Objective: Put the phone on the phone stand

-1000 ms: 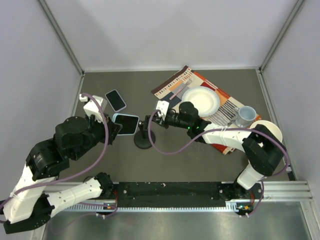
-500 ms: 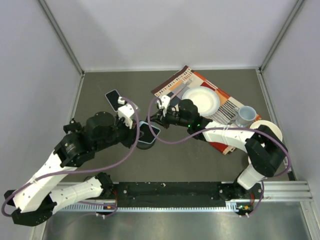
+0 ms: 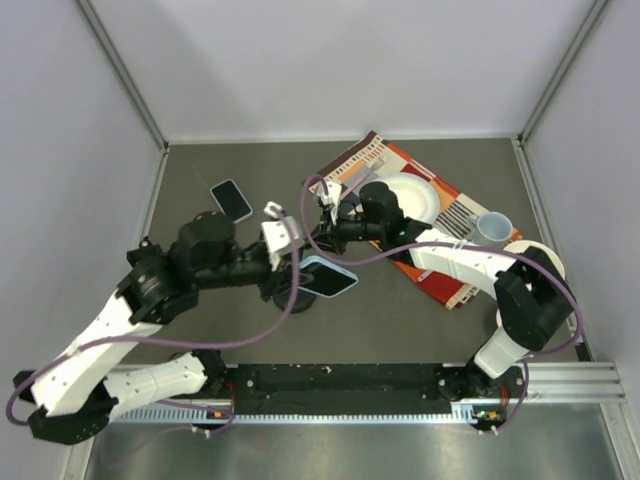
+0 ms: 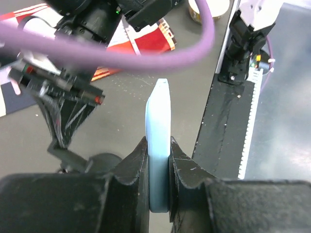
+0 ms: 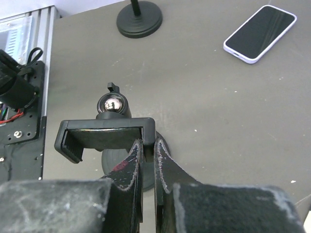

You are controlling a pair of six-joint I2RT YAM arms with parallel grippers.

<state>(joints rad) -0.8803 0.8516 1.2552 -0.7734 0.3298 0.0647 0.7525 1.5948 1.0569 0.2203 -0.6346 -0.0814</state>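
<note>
You see the spare phone [image 3: 231,200] lying flat at far left, untouched, while your left gripper [image 4: 158,151] has swung away from it toward the middle in the last second. Its fingers [image 4: 133,162] are nearly closed, pinching the blue phone [image 3: 329,278] by its flat faces, so the wrist camera sees it edge-on. The phone now hangs over the table just right of the stand [image 3: 296,300], tilted, close to the cradle [image 5: 104,132] but not in it. Further right, your right gripper [image 5: 144,145] has moved in and snapped fully shut: its tips pinch the cradle's end lip, away from the ball joint [image 5: 112,104]. That change matters, I judge: the stand is now braced and the phone is brought alongside, so carrying is done and seating is what remains. You likely need to turn the phone to match the cradle's opening and slide it between the end lips; watch that the cradle does not swivel on its joint under the push
</note>
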